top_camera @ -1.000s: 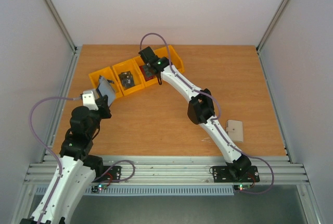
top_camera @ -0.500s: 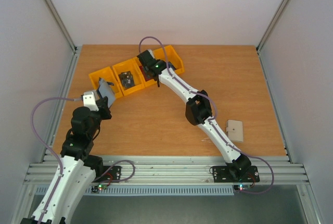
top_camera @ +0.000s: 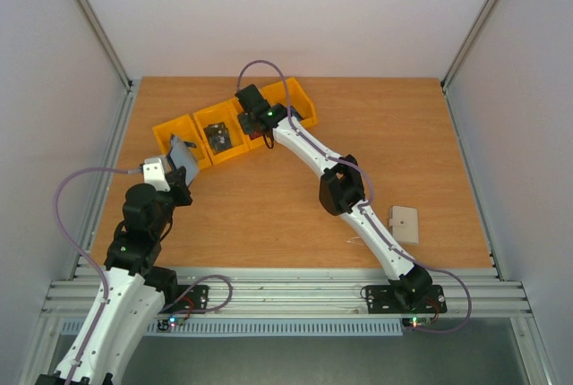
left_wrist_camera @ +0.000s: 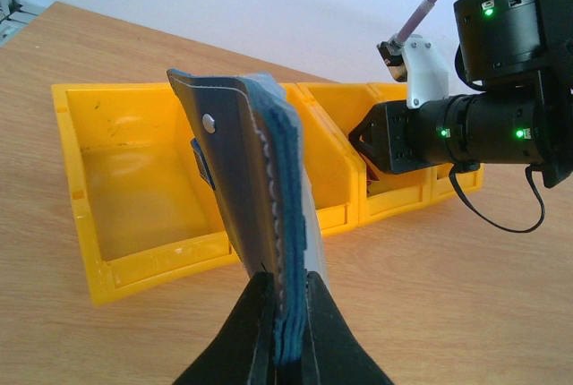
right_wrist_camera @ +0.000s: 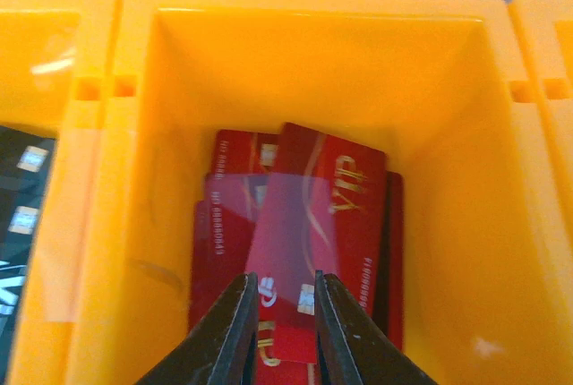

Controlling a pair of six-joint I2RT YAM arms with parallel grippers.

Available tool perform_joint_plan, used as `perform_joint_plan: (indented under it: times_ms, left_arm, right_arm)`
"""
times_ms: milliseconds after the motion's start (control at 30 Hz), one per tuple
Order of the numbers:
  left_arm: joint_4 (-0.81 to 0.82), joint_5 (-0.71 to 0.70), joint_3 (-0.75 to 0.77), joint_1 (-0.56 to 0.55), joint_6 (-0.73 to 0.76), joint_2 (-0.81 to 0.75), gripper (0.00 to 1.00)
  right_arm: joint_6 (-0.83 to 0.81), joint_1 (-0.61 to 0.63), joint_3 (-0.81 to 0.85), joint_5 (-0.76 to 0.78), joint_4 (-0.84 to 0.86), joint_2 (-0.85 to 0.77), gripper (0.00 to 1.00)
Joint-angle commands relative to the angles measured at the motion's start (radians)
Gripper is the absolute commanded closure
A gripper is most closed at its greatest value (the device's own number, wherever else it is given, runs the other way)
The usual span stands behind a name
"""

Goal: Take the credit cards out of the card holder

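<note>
While my left jaws pinch the card holder point(left_wrist_camera: 255, 188) upright by its lower edge, my right jaws, slightly parted, hang over red credit cards point(right_wrist_camera: 336, 188) in a yellow bin point(right_wrist_camera: 439, 125), away to the holder's right.

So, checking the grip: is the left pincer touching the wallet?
Touching. Left wrist view: the left pincer is clamped on the wallet, both fingers against its lower edge.
</note>
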Motion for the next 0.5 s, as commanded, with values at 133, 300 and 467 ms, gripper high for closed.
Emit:
perform_joint_plan:
  times_ms: [133, 300, 467]
  left_arm:
    - [0.101, 0.157, 0.048, 0.007, 0.028, -0.004, 1.0]
    - [0.199, 0.438, 0.113, 0.007, 0.046, 0.01, 1.0]
    - [0.372, 0.75, 0.171, 0.007, 0.097, 0.058, 1.0]
  right_arm:
    - [-0.023, -0.031, 0.039, -0.081, -0.001, -0.262, 0.7]
    - [-0.21, -0.07, 0.01, -0.334, -0.159, -0.473, 0.55]
    - [-0.34, -0.147, -0.225, -0.909, -0.277, -0.781, 0.47]
